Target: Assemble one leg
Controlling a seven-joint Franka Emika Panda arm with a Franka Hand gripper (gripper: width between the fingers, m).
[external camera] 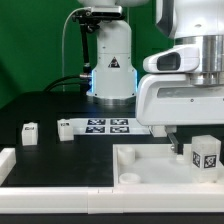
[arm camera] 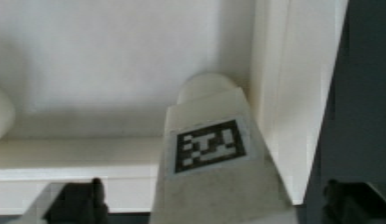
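Note:
A white leg (external camera: pixel 207 155) with a black-and-white tag stands upright inside the large white square tray-like piece (external camera: pixel 140 160), near a corner at the exterior view's right. My gripper (external camera: pixel 190 147) is lowered over it. In the wrist view the leg (arm camera: pixel 213 140) stands between my gripper's (arm camera: pixel 211 206) two dark fingers (arm camera: pixel 74 200). There is a gap on each side, so the jaws are open and touch nothing. The tray-like piece's wall (arm camera: pixel 288 60) runs beside the leg.
The marker board (external camera: pixel 105 126) lies at mid table before the arm's base. Two more small white legs (external camera: pixel 29 132) (external camera: pixel 64 127) stand at the exterior view's left. A white block (external camera: pixel 6 160) sits at the left front edge.

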